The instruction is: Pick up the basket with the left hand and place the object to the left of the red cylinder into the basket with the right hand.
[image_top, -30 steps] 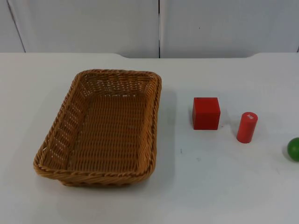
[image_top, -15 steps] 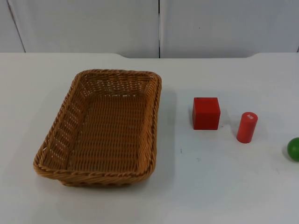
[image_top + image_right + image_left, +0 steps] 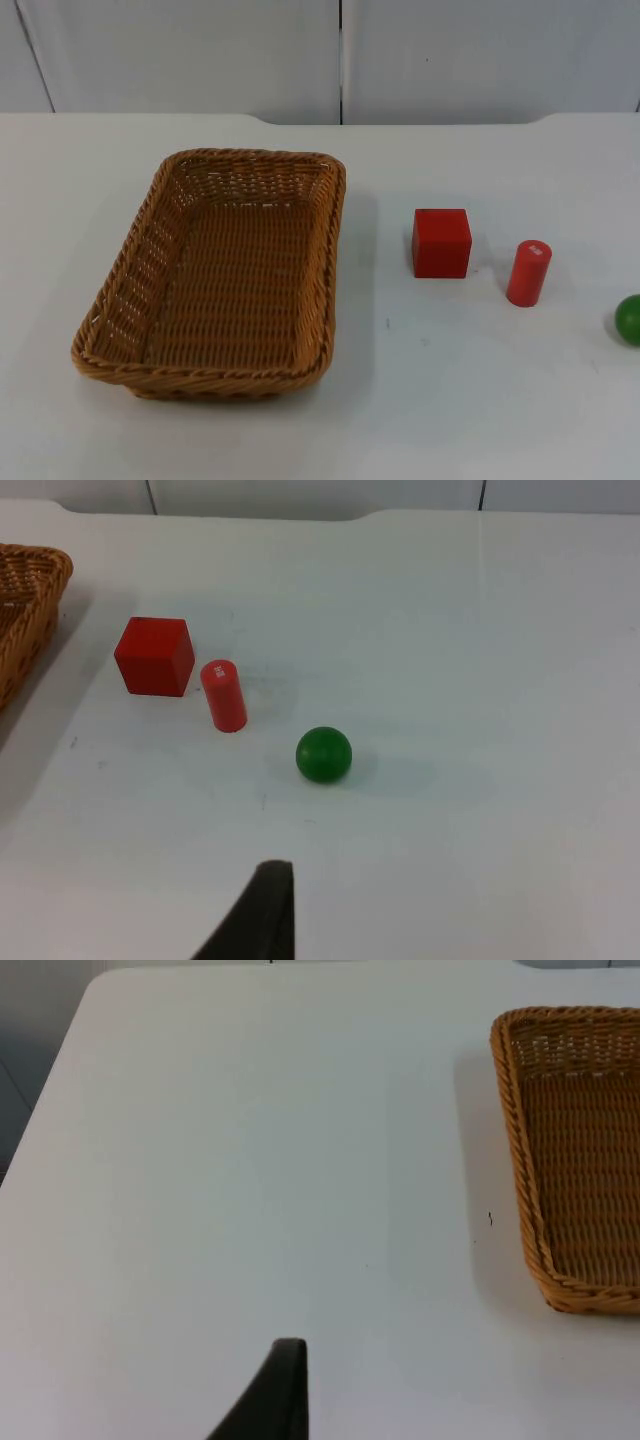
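An empty brown wicker basket (image 3: 215, 275) lies flat on the left half of the white table. To its right stands a red cube (image 3: 441, 243), and just right of the cube an upright red cylinder (image 3: 528, 272). My left gripper (image 3: 285, 1390) hangs over bare table some way off the basket's (image 3: 575, 1150) outer long side, touching nothing. My right gripper (image 3: 265, 910) hangs back over the table's right part, well short of the cube (image 3: 154, 656) and the cylinder (image 3: 224, 695). Both arms wait.
A green ball (image 3: 630, 320) rests at the top view's right edge, right of the cylinder; in the right wrist view the ball (image 3: 323, 754) lies between that gripper and the red pieces. The grey partition wall (image 3: 340, 60) closes the far side.
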You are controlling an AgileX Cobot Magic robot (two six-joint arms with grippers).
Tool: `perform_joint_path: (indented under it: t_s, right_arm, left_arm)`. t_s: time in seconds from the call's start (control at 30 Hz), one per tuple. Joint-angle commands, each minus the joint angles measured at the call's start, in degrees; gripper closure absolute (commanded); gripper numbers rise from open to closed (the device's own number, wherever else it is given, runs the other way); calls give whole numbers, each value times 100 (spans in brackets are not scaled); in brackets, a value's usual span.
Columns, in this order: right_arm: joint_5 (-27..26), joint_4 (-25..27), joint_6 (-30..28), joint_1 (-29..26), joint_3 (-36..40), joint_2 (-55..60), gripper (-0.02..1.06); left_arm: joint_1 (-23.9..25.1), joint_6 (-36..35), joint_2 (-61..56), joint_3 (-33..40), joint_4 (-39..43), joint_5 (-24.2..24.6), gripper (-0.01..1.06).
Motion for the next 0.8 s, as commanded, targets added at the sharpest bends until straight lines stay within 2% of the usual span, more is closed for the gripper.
perform_joint_path:
  t_s: [0.0, 0.17, 0.47, 0.77]
  right_arm:
    - [-32, -12, 15, -18, 12, -21, -1]
    - [-32, -12, 15, -18, 12, -21, -1]
    - [-21, -12, 15, -18, 12, -21, -1]
    - [-23, 0, 3, -18, 12, -21, -1]
  left_arm:
    - [5, 3, 189, -137, -56, -69, 0]
    - [5, 3, 552, -249, -69, -99, 0]
    - [5, 3, 1081, -265, -330, -552, 0]
    - [5, 3, 1464, -265, -537, -742, 0]
